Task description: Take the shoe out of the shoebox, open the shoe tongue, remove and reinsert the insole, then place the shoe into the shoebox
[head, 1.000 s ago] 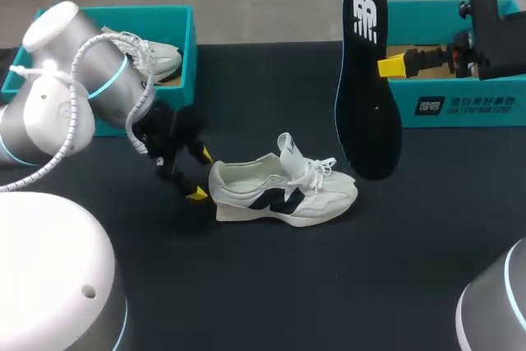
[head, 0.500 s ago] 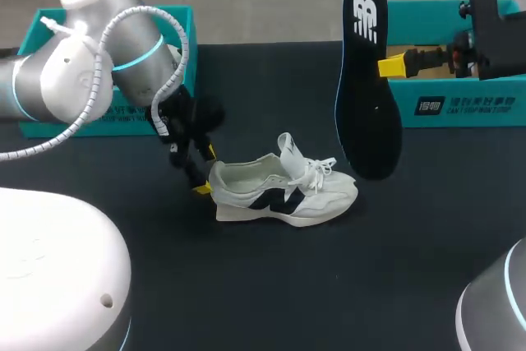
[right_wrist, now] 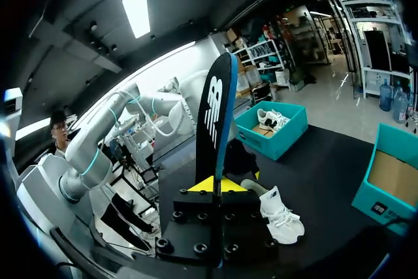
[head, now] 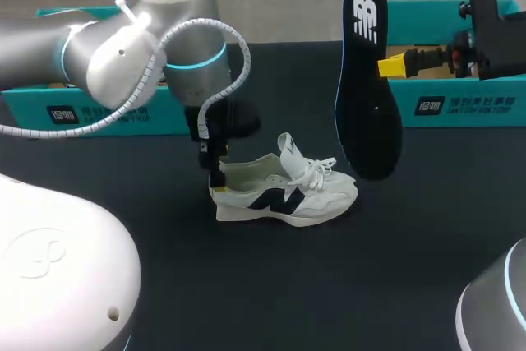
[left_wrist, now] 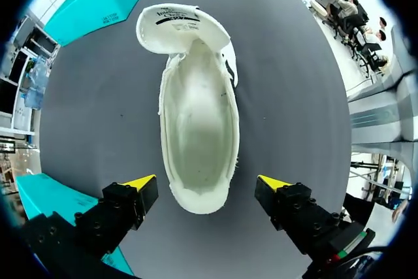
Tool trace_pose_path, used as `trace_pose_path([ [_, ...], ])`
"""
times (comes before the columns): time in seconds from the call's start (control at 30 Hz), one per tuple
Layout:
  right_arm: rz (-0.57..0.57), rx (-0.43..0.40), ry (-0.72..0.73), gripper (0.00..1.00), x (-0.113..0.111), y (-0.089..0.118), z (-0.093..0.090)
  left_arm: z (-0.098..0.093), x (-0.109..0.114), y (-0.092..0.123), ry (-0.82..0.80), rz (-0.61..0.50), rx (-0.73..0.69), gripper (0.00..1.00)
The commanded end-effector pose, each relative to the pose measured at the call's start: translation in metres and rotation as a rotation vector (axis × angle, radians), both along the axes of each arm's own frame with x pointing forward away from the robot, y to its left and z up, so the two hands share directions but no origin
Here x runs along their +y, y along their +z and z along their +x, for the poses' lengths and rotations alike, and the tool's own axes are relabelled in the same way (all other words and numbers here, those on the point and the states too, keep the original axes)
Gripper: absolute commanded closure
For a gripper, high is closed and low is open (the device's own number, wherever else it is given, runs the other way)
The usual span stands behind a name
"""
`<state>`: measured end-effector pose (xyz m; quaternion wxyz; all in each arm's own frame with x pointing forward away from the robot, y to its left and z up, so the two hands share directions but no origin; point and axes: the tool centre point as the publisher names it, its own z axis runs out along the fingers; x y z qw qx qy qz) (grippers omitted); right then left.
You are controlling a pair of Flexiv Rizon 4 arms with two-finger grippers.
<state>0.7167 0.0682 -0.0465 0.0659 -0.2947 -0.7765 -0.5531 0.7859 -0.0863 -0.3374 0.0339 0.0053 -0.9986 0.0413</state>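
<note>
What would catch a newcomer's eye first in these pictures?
The black insole stands upright, pinched in the right end effector. Near it a white shoe sits on the dark table, with the left end effector open over its heel.

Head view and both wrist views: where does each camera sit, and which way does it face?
Head: above, behind, facing down at table; left arm, right gripper show.
Left wrist: straight down into shoe; left gripper open astride its heel.
Right wrist: along upright insole, clamped in right gripper.
Shared: all three show the shoe.
</note>
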Motion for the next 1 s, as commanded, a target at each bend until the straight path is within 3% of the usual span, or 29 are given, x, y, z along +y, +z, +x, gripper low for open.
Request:
trace_pose_path([
  [0.03, -0.001, 0.001, 0.0, 1.0, 0.0013, -0.0006, 0.0009, 0.0007, -0.0041, -0.0002, -0.007, 0.088, -0.015, 0.0],
  [1.0, -0.001, 0.001, 0.0, 1.0, 0.0013, -0.0006, 0.0009, -0.0004, -0.0021, 0.0019, 0.021, 0.063, -0.037, 0.0],
])
